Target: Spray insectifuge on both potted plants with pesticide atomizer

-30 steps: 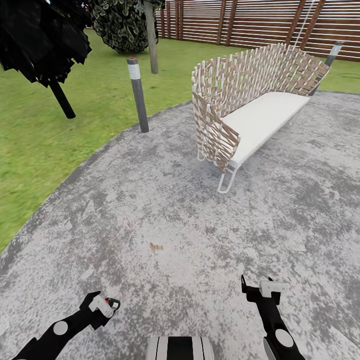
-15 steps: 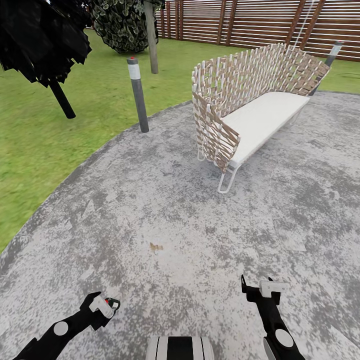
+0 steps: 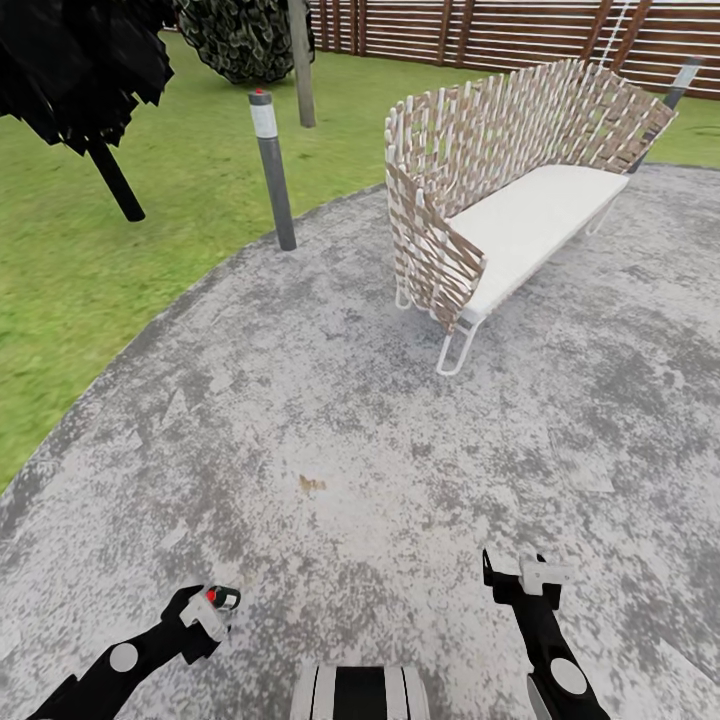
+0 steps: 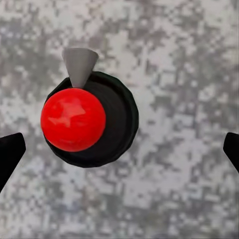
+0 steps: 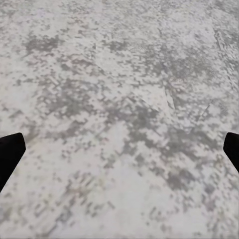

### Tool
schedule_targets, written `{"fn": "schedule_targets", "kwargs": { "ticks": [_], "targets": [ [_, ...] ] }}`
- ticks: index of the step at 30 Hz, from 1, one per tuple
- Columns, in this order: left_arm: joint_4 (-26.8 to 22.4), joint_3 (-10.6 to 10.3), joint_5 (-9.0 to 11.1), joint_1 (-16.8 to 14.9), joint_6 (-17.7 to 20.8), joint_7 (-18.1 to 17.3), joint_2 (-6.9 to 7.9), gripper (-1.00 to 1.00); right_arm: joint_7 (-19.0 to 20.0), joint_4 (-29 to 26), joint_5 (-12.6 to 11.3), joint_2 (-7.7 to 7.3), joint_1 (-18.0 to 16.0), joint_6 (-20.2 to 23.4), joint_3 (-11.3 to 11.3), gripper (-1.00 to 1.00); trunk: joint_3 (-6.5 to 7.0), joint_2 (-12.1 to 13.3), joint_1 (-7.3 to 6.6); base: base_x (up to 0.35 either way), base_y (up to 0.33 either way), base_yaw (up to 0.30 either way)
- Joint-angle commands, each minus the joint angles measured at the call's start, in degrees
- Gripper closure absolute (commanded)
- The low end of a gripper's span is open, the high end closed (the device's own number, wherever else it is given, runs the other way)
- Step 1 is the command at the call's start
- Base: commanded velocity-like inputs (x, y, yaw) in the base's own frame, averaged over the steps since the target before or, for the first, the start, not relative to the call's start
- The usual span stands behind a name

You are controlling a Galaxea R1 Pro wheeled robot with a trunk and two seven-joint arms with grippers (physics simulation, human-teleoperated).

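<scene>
Ahead of your wide-spread, empty left gripper [image 3: 215,600] and right gripper [image 3: 520,575], the woven bench [image 3: 500,210] risks collision if you roll forward.

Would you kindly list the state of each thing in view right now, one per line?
Left gripper: open, holding nothing, low over the paving.
Right gripper: open, holding nothing, low over the paving.
Woven wicker bench with white seat cushion: upright, unoccupied, on the round grey paved patio.
Tall grey post with red dot on top: upright at the patio's edge.
Brown slatted wooden fence: standing beyond the green lawn.
</scene>
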Motion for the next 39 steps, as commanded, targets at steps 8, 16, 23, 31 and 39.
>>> {"fn": "schedule_targets", "kwargs": {
  "ticks": [8, 16, 23, 31, 39],
  "targets": [
    [0.0, 0.5, -0.3, -0.1, -0.2, 0.1, 0.19, -1.0, -0.2, 0.0, 0.0, -0.02, 0.0, -0.2, 0.1, -1.0, -0.15, 0.0, -0.01, 0.0, 0.0, 0.025],
    [0.0, 0.6, -0.3, -0.1, -0.2, 0.1, 0.24, -1.0, -0.2, 0.0, 0.0, -0.02, 0.0, -0.2, 0.1, -1.0, -0.38, 0.0, -0.01, 0.0, 0.0, 0.075],
    [0.0, 0.7, -0.2, -0.1, -0.3, 0.1, 0.22, -1.0, -0.2, 0.0, 0.0, -0.02, 0.0, -0.2, 0.1, -1.0, -0.4, 0.0, -0.01, 0.0, 0.0, 0.005],
    [0.0, 0.7, -0.2, -0.1, -0.3, 0.2, 0.2, -1.0, -0.2, 0.0, 0.0, -0.02, 0.0, -0.2, 0.1, -1.0, -0.4, 0.0, -0.01, 0.0, 0.0, 0.0],
    [0.0, 0.6, -0.3, -0.1, -0.4, 0.2, 0.2, -1.0, -0.2, 0.0, 0.0, -0.02, 0.0, -0.2, 0.1, -1.0, -0.4, 0.0, -0.01, 0.034, 0.0, 0.0]
  ]
}}
